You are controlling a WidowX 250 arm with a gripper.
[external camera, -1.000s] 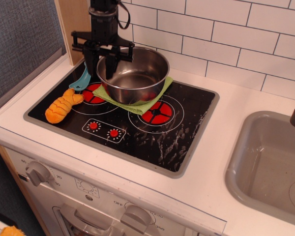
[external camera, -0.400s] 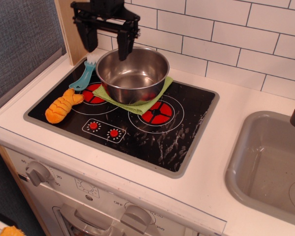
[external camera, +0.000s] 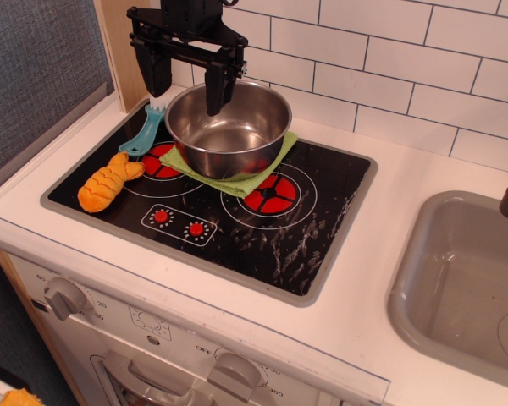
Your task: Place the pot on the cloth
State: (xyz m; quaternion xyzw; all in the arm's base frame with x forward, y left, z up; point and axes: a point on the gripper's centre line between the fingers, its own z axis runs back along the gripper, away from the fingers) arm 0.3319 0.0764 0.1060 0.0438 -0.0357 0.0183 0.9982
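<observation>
Nearest me I see the oven front with its knobs (external camera: pixel 64 296); there is small print by them, and I can make out "OFF" and what looks like "350", the rest too small to read. Above that runs the white counter (external camera: pixel 368 288), with the grey sink (external camera: pixel 457 279) set into it on the right. On the black hob (external camera: pixel 237 224), the two small red dial markings sit at the front, and the orange plush toy (external camera: pixel 107 183) lies at the left edge. Behind it the blue brush (external camera: pixel 142 131) rests at the hob's back-left corner. The pot (external camera: pixel 229 127) stands upright on the cloth (external camera: pixel 245 178), whose green edges show out from under it at front and right, over the red burner rings. Farthest back, my gripper (external camera: pixel 184 80) hangs above the pot's left rim with its fingers (external camera: pixel 213 89) spread wide, holding nothing and clear of the steel. White tiles close the view behind.
</observation>
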